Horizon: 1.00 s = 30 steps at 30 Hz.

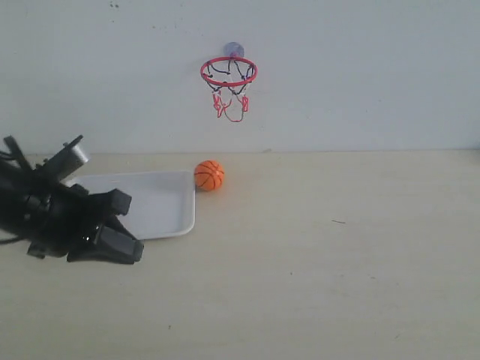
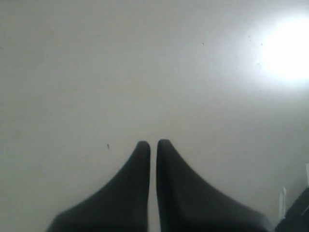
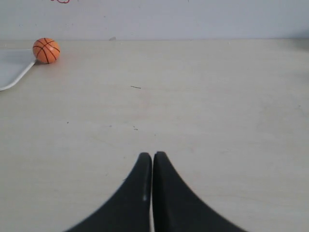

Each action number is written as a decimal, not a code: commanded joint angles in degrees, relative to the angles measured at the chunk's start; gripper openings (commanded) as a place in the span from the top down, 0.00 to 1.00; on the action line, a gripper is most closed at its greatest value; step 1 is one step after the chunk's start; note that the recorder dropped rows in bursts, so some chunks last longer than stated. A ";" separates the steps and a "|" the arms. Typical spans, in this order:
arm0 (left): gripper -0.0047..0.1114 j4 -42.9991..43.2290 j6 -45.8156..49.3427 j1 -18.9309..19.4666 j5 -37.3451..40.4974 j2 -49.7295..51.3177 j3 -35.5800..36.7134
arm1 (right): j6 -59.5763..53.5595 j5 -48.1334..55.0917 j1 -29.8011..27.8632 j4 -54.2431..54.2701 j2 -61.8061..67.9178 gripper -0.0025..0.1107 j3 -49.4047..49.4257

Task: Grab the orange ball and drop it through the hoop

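At the near left of the desk (image 1: 337,262), the black left arm (image 1: 45,214) reaches in low over the surface, in front of the near left part of a white tray (image 1: 161,202). The left gripper (image 2: 153,143) is empty. In its wrist view, the jaws are drawn together with only a thin slit of light between the tips, and they point at bare desk with a bright patch of glare on it. From the exterior view the two black fingers (image 1: 112,225) look somewhat apart, but that angle is poor, so the wrist view is probably the truer guide.

The tray is shallow with rounded corners and lies flat to the right of the arm. The orange ball (image 1: 209,175) sits on the desk at the tray's far right corner, close under the wall (image 1: 375,75). It is just beside the rim, and I cannot tell whether it touches. Nothing holds the ball.

The hoop (image 1: 229,71) is on the wall above the ball and slightly to its right. Its red ring is level, the red-and-black net (image 1: 231,103) hangs below it, and the suction cup (image 1: 234,50) is at the back.

The right gripper (image 3: 152,155) does not show in the exterior view. In its own view the jaws are pressed together and empty over bare desk, well apart from the ball.
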 commanded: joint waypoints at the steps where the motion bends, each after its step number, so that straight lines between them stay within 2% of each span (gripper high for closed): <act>1: 0.92 -9.95 7.73 -0.26 -4.53 -7.38 10.12 | -0.16 -0.42 0.00 0.00 -0.14 0.98 -0.04; 3: 0.92 -12.51 7.73 -0.26 -2.85 -9.91 13.07 | -0.16 -0.42 0.00 0.00 -0.14 0.98 -0.04; 6: 0.92 -12.63 7.73 -0.26 0.63 -10.79 13.87 | -0.16 -0.42 0.00 0.00 -0.14 0.98 -0.04; 16: 0.92 -12.63 7.73 -0.26 -0.29 -12.10 13.87 | -0.16 -0.42 0.00 0.00 -0.14 0.98 -0.04; 19: 0.92 -12.63 7.73 -0.26 -3.16 -19.40 13.87 | -0.16 -0.42 0.00 0.00 -0.14 0.98 -0.04; 23: 0.92 -12.63 1.77 -0.26 0.17 -30.93 13.87 | -0.16 -0.42 0.00 0.00 -0.14 0.98 -0.04; 30: 0.92 -12.63 1.89 -0.26 -0.18 -50.40 13.87 | -0.16 -0.42 0.00 0.00 -0.14 0.98 -0.04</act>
